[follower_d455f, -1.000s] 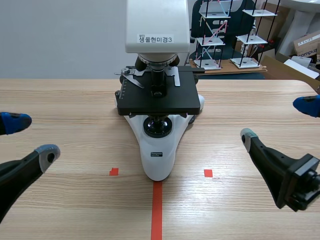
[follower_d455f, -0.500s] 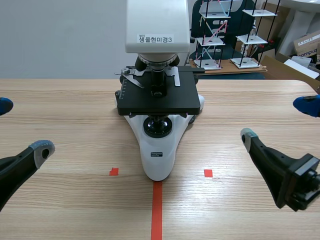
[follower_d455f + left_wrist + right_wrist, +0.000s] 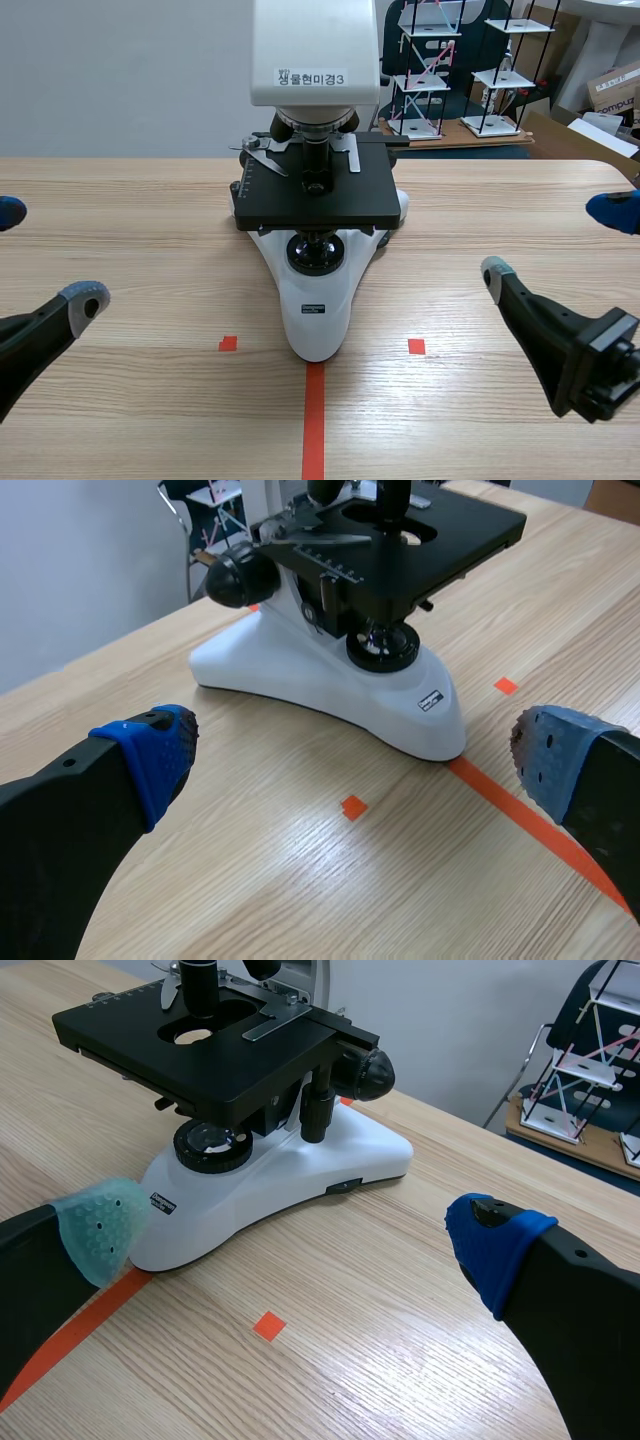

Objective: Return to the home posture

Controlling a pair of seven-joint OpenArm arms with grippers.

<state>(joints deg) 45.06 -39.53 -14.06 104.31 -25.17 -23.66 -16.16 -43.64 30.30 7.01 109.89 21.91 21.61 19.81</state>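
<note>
A white microscope [image 3: 316,180] with a black stage [image 3: 315,195] stands upright in the middle of the wooden table. My left gripper [image 3: 45,255] hovers low at the table's left side, open and holding nothing. In the left wrist view the microscope [image 3: 340,650] lies ahead of the open left gripper [image 3: 355,755]. My right gripper [image 3: 555,240] is at the table's right side, also open and holding nothing. From the right wrist view the microscope [image 3: 250,1150] sits ahead of the spread right gripper [image 3: 295,1235].
An orange-red tape line [image 3: 314,420] runs from the microscope base toward the near edge, with small tape squares [image 3: 228,343] on either side. Wire shelf racks [image 3: 470,65] and cardboard boxes [image 3: 612,90] stand behind the table's far right edge.
The left gripper drew back to the left and its fingers spread a little wider between one second ago and half a second ago. The right arm and microscope stayed put.
</note>
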